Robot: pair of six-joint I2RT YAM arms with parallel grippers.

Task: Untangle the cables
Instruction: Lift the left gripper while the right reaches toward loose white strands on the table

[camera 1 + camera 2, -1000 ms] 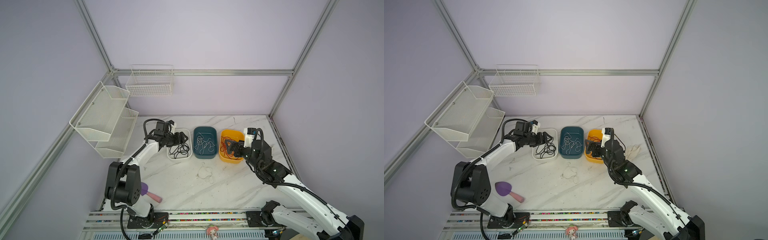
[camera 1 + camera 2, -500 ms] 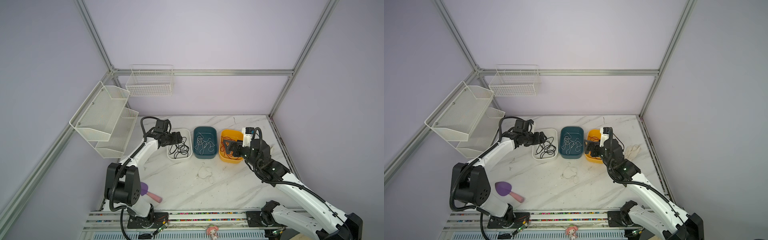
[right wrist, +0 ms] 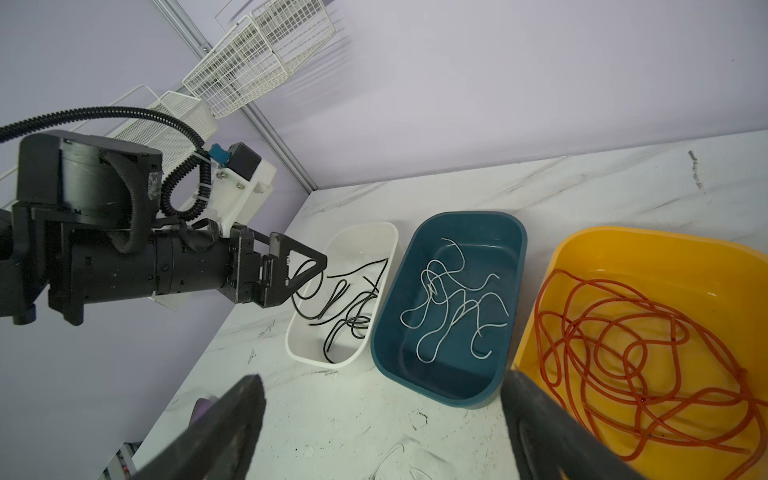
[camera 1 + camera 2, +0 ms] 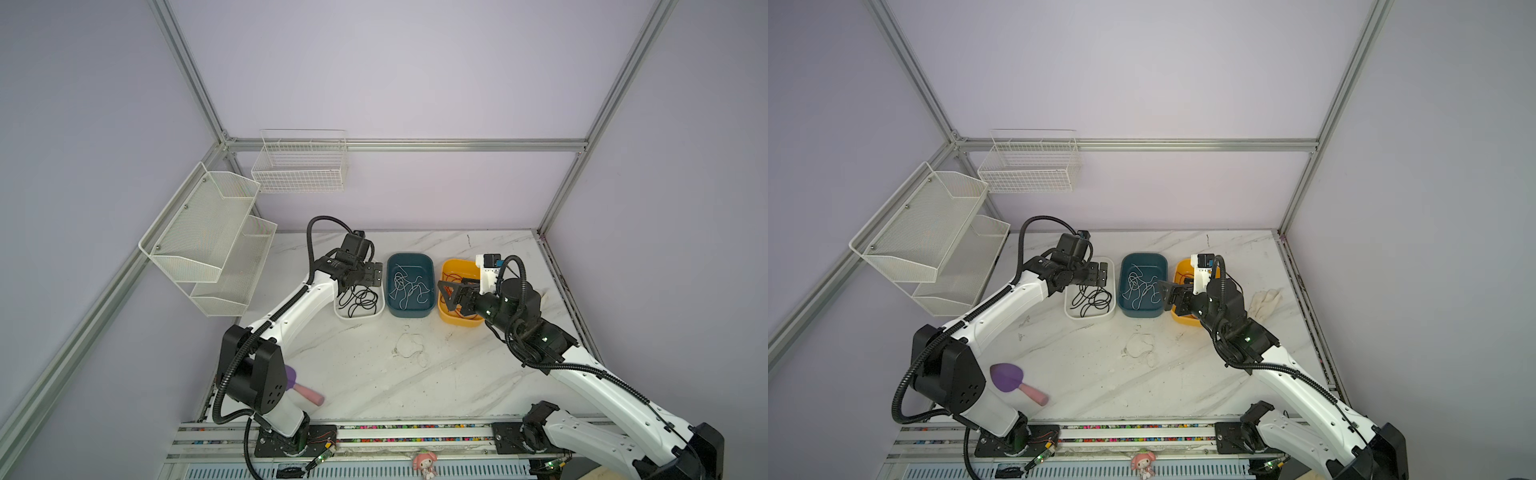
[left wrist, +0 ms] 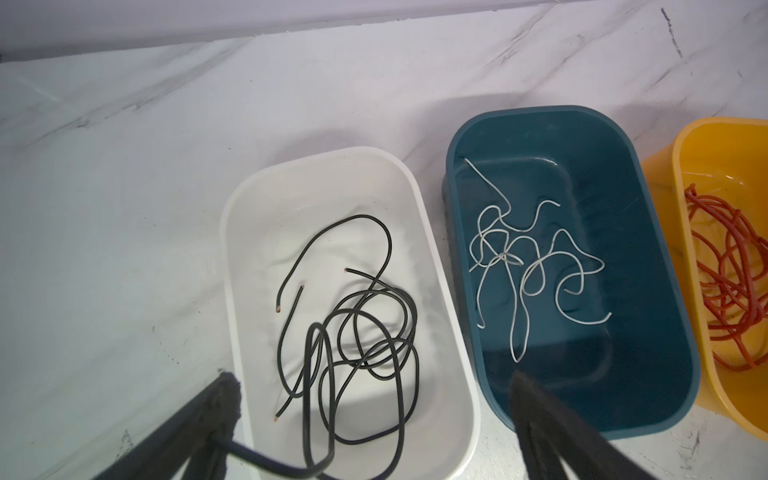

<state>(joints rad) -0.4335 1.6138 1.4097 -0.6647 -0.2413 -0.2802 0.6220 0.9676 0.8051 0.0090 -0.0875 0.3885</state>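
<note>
Nearly sorted, I'd say: black cables (image 5: 365, 332) in the white bin (image 5: 291, 187), white cables (image 5: 519, 266) in the teal bin (image 5: 602, 332), red-orange cables (image 3: 623, 353) in the yellow bin (image 3: 648, 249), the left gripper (image 5: 374, 380) and right gripper (image 3: 382, 380) hovering with jaws apart, and one pale wire loop (image 4: 409, 347) left on the marble table (image 4: 353, 374).

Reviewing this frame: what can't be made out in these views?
Red cables: the right gripper covers most of them in both top views; both wrist views cut them at an edge.
Loose white cable on the table: too thin against the marble in both top views; cut off in the right wrist view.
Black cable: in the left wrist view a strand runs behind a finger of the left gripper; contact unclear.
</note>
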